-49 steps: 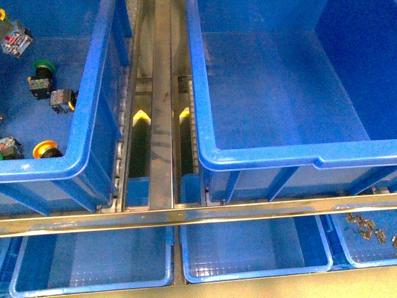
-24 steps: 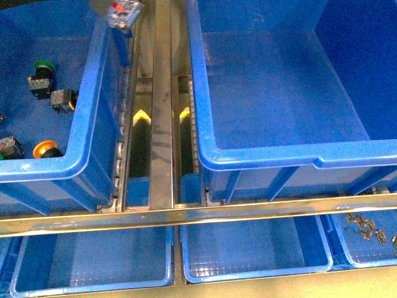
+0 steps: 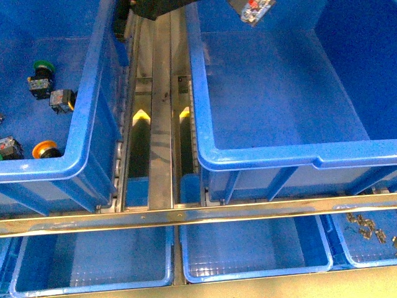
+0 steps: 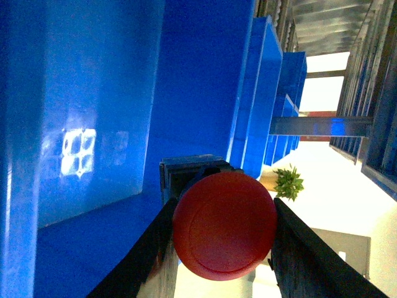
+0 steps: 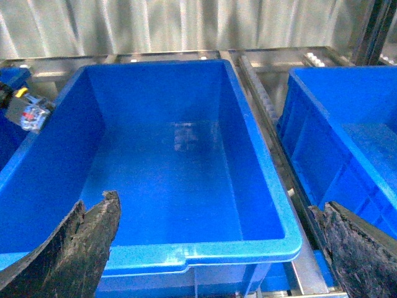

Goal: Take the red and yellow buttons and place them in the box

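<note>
Moved since 0.5 s back: red button (image 3: pixel 251 9) has gone from over the right rim of the left bin (image 3: pixel 93 124) across the metal rail (image 3: pixel 161 124) to a spot above the box (image 3: pixel 273 99). 1 s back it was already held up over the far left part of that left bin. Nothing else has shifted.

Left gripper (image 4: pixel 224 211): closed on the red button. Wrist view shows 2 dark fingers (image 4: pixel 155 248) pressed on either side of the switch body, round red cap facing the camera. Front view shows only a dark part of the arm at the top edge, plus the button hanging near the box's left wall, clear of the floor.

Right gripper (image 5: pixel 217 205): fingers spread wide, nothing between them. It hangs above the near rim of the box, looking in. Box floor is bare blue in this view. The held button shows at the picture's edge, by the box's side wall.

Yellow button (image 3: pixel 44 149): lying on the floor of the left bin, near its front wall, orange-yellow cap showing. Untouched.

Also in the left bin: 1 green-capped button (image 3: pixel 41 71) and 1 loose switch body (image 3: pixel 62 99) just beside it, towards the front.

Below the front bar: 2 shallow trays (image 3: pixel 93 261); a third at far right holds small metal parts (image 3: pixel 366 226).
</note>
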You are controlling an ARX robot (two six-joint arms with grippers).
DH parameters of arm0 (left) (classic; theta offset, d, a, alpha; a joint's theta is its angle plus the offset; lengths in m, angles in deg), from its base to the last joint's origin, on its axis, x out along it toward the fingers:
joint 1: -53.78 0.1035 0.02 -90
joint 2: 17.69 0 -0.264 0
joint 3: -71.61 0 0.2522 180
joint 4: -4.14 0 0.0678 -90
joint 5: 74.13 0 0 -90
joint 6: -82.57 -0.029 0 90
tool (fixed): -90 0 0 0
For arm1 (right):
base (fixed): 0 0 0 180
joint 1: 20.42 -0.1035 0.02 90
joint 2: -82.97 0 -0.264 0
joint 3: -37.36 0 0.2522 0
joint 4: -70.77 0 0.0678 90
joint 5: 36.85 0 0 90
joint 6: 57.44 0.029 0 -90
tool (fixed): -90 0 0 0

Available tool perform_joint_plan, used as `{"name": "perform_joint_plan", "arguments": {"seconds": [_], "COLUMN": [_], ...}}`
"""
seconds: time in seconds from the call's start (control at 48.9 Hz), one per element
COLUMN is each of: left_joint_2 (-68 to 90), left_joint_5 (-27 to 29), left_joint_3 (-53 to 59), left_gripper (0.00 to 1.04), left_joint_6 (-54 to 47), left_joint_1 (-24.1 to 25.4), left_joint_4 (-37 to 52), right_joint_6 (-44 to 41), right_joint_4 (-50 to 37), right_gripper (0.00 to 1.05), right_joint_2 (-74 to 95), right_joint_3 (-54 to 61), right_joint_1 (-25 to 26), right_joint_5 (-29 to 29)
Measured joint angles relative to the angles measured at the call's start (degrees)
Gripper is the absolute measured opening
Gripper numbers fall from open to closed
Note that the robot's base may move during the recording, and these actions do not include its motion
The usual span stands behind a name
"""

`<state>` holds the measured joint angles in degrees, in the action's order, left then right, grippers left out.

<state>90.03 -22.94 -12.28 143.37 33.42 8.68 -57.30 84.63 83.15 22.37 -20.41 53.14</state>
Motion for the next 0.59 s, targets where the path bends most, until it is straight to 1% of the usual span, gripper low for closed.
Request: {"name": "perform_joint_plan", "arguments": {"seconds": [0.164,0.327,0.593], "left_joint_2": [3.15,5.05,5.22], "left_joint_5": [1.18,2.69,4.0], "left_joint_3": [-1.86,-2.34,-3.19], "left_gripper": [0.34,0.34,0.34], "left_joint_6": [4.42,7.82,9.25], "left_joint_1": [-2.49,-4.22,-5.81], "left_joint_4": [3.15,4.42,4.35], "right_joint_6": [0.02,0.02,0.0], "right_joint_4": [0.0,0.0,0.0], "right_gripper": [0.99,0.99,0.99], "right_joint_2": [0.0,0.0,0.0], "right_joint_3": [0.0,0.0,0.0], "right_joint_1": [0.0,0.0,0.0], "right_joint_5": [0.0,0.0,0.0]}}
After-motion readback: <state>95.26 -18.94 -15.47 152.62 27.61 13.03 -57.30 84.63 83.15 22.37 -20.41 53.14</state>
